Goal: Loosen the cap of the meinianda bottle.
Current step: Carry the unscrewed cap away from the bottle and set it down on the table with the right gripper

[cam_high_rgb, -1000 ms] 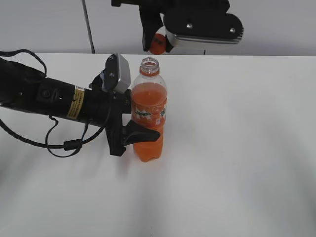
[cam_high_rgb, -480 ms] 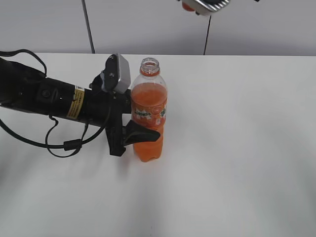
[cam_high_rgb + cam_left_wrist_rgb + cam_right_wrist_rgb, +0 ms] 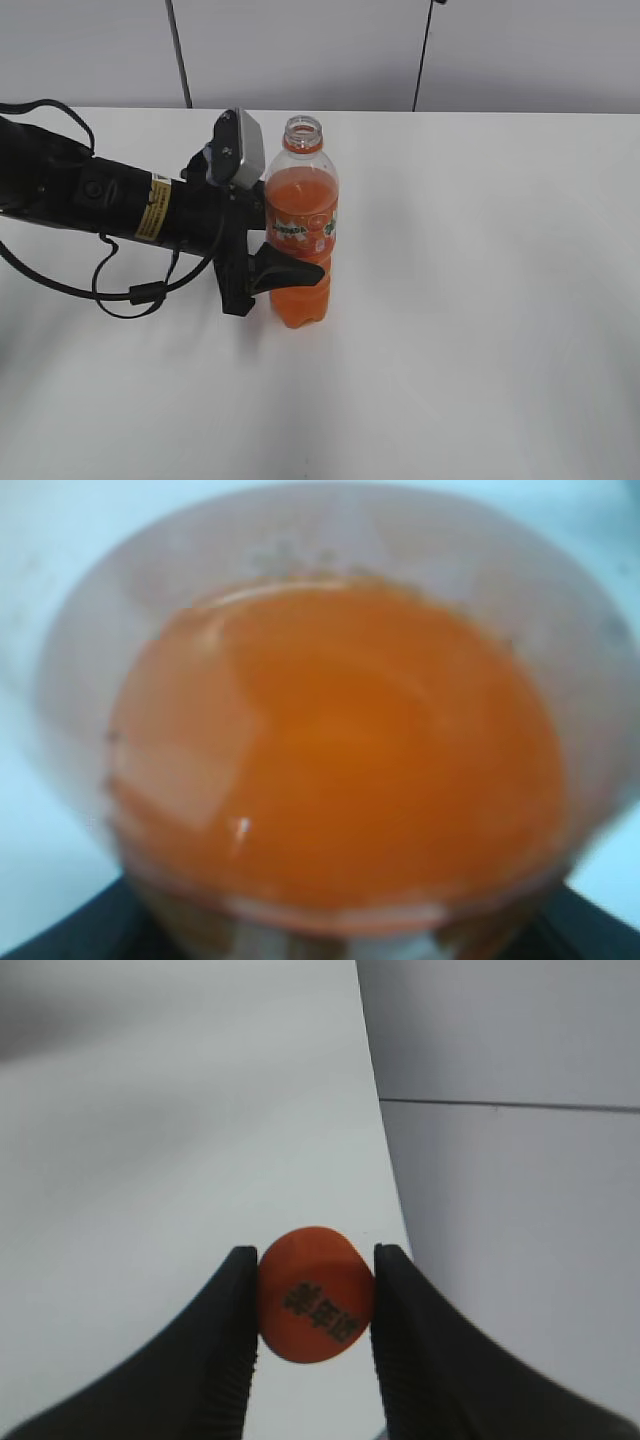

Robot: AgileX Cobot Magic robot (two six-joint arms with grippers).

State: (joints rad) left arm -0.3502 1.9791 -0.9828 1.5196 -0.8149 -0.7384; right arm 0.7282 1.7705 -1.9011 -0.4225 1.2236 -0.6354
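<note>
The meinianda bottle (image 3: pixel 301 235) stands upright on the white table, its neck open with no cap on it. My left gripper (image 3: pixel 275 270) is shut on the bottle's lower body from the left. The left wrist view is filled by the blurred orange bottle (image 3: pixel 330 750). My right gripper (image 3: pixel 315 1305) is shut on the orange cap (image 3: pixel 315 1295), whose top with dark print faces the camera. The right arm is out of the exterior view.
The white table (image 3: pixel 480 300) spreads to the right and front of the bottle. A grey wall with a dark vertical seam (image 3: pixel 178 55) stands behind the table. Black cables (image 3: pixel 130 290) loop beside the left arm.
The right arm has lifted up and out of the exterior view, carrying the cap away from above the bottle. The left arm and bottle have not moved.
</note>
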